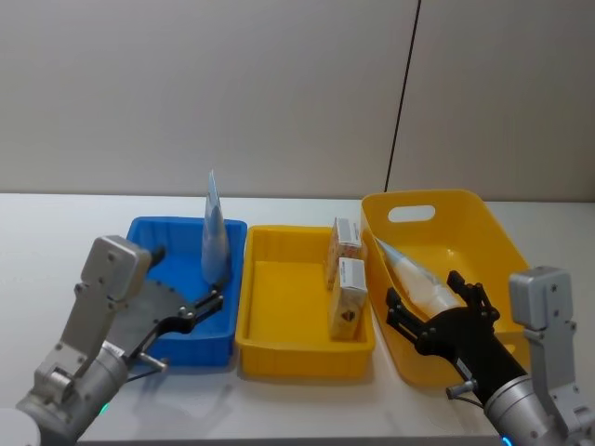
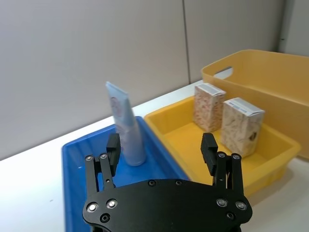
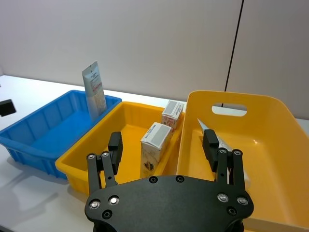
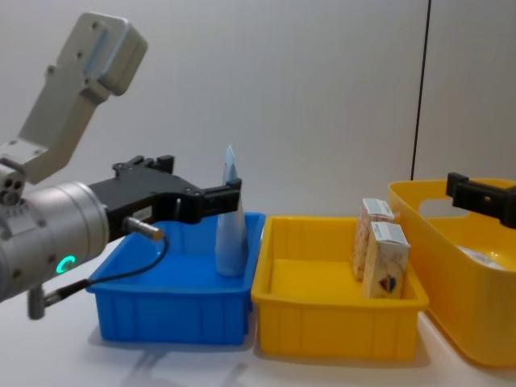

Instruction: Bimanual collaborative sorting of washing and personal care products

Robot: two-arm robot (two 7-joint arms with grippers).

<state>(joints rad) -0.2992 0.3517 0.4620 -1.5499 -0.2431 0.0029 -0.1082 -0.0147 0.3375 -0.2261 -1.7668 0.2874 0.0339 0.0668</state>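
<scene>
White table (image 1: 56,279) and a plain grey wall (image 1: 232,93) are what I see from the head view. Three bins sit side by side on the table. On my left is a blue bin (image 1: 200,351). A low yellow bin (image 1: 297,355) is in the middle, and a tall yellow bin (image 1: 493,232) with a handle hole is on my right.

One pale-blue tube (image 1: 214,237) stands up straight in the blue bin, at its far corner next to the low yellow bin. Two small cartons stand in the low yellow bin, close to its right wall. The far carton (image 1: 346,243) has orange speckles. The near carton (image 1: 348,302) has a dark mark low down. A second tube (image 1: 418,279) lies tilted in the tall yellow bin.

My left gripper (image 2: 161,145) hangs over the blue bin, near the standing tube. Its fingers are wide apart and hold nothing.

My right gripper (image 3: 162,141) is over the near left part of the tall yellow bin, close to the fat end of the lying tube. Its fingers are wide apart too, and they are not closed on it.
</scene>
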